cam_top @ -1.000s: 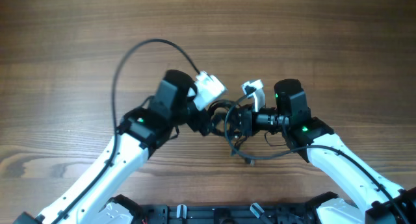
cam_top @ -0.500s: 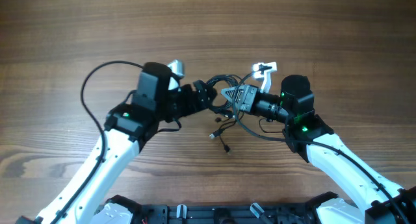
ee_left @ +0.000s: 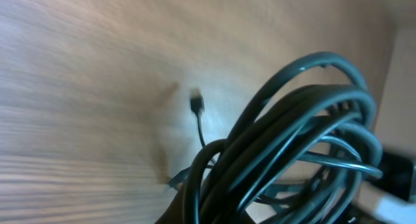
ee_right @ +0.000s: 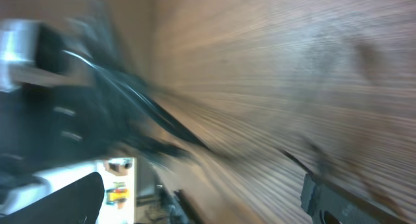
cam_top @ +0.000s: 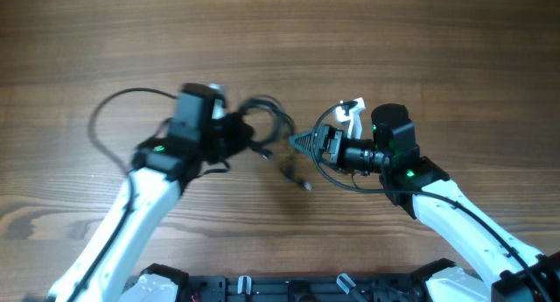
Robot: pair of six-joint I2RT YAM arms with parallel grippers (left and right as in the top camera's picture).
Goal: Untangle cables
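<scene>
The cables (cam_top: 263, 118) are a bundle of thin black loops hanging at the tip of my left gripper (cam_top: 238, 134), which is shut on them left of the table's middle. In the left wrist view the cables (ee_left: 292, 139) fill the right side right at the jaws, and one small plug (ee_left: 196, 104) dangles over the wood. Loose plug ends (cam_top: 304, 185) trail toward the middle of the table. My right gripper (cam_top: 297, 143) stands open just right of the bundle, with nothing between its fingers. The right wrist view is blurred; the cables (ee_right: 123, 100) show at its left.
Each arm's own thicker black cable arcs beside it: the left arm's cable (cam_top: 109, 118) out to the left, the right arm's cable (cam_top: 337, 178) beneath its wrist. A white camera mount (cam_top: 352, 114) sits on the right wrist. Bare wooden table (cam_top: 420, 39) lies all round.
My left gripper closed on the cable bundle and carried it to the left. My right gripper let go of the bundle and opened, staying near the middle.
</scene>
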